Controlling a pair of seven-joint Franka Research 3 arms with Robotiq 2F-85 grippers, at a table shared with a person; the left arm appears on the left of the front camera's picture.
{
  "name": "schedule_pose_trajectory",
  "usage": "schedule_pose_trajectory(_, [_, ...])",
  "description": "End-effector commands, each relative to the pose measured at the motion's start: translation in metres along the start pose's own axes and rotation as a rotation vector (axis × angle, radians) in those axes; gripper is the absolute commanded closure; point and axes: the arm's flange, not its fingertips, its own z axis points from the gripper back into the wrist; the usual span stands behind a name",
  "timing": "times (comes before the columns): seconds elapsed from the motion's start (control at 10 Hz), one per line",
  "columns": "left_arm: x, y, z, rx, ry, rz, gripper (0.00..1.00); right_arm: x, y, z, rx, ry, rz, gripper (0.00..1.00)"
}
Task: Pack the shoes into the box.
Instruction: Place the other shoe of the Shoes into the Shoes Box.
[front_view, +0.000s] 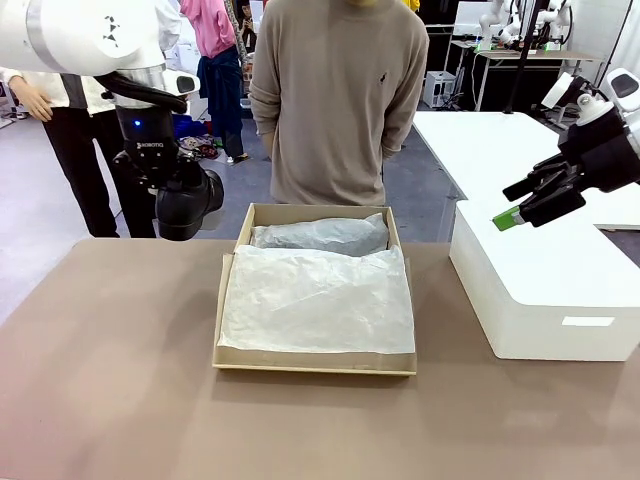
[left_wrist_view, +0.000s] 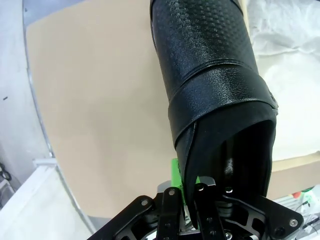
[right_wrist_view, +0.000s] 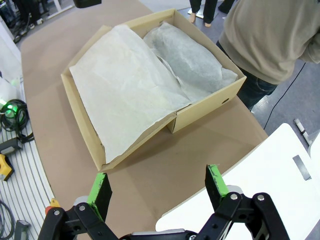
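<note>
A glossy black shoe (front_view: 187, 200) hangs above the table, left of the box, with my left gripper (front_view: 160, 165) shut on its heel opening. In the left wrist view the shoe (left_wrist_view: 210, 75) points away from my left gripper (left_wrist_view: 200, 186), and a green pad (left_wrist_view: 175, 172) presses its outer side. The tan cardboard box (front_view: 315, 362) lies open mid-table, lined with white tissue paper (front_view: 315, 300). A tissue-wrapped bundle (front_view: 322, 237) lies along its far side; what it wraps is hidden. My right gripper (front_view: 512, 217) hovers open over a white block, empty, and in its wrist view the right gripper (right_wrist_view: 157, 182) looks down at the box (right_wrist_view: 200, 112).
A large white block (front_view: 540, 290) stands on the table to the right of the box. A person (front_view: 340, 100) stands at the far side, hands behind the back. The brown table (front_view: 110, 380) stretches to the left of and in front of the box.
</note>
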Motion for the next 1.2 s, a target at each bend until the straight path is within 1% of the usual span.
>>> schedule_pose_trajectory(0.0, [-0.004,0.007,0.004,0.008,-0.009,0.001,1.00,-0.001,-0.004,-0.001,0.014,-0.034,0.020,0.00])
schedule_pose_trajectory(0.3, [-0.004,0.007,0.004,0.008,-0.009,0.001,1.00,-0.001,-0.004,-0.001,0.014,-0.034,0.020,0.00])
schedule_pose_trajectory(0.4, [0.000,0.002,0.000,0.000,0.000,0.003,1.00,-0.001,-0.004,-0.001,0.014,-0.034,0.020,0.00])
schedule_pose_trajectory(0.6, [-0.009,-0.036,0.012,0.025,-0.062,0.192,1.00,-0.001,-0.004,-0.001,0.014,-0.034,0.020,0.00])
schedule_pose_trajectory(0.7, [-0.009,-0.053,0.017,0.042,-0.069,0.265,1.00,-0.001,-0.004,-0.001,0.014,-0.034,0.020,0.00])
schedule_pose_trajectory(0.9, [-0.008,-0.080,0.026,0.025,-0.047,0.418,1.00,-0.001,-0.004,-0.001,0.014,-0.034,0.020,0.00])
schedule_pose_trajectory(1.0, [-0.008,-0.094,0.029,0.063,-0.064,0.498,1.00,-0.001,-0.004,-0.001,0.014,-0.034,0.020,0.00])
schedule_pose_trajectory(1.1, [-0.010,-0.109,0.036,0.049,-0.053,0.565,1.00,-0.001,-0.004,-0.001,0.014,-0.034,0.020,0.00])
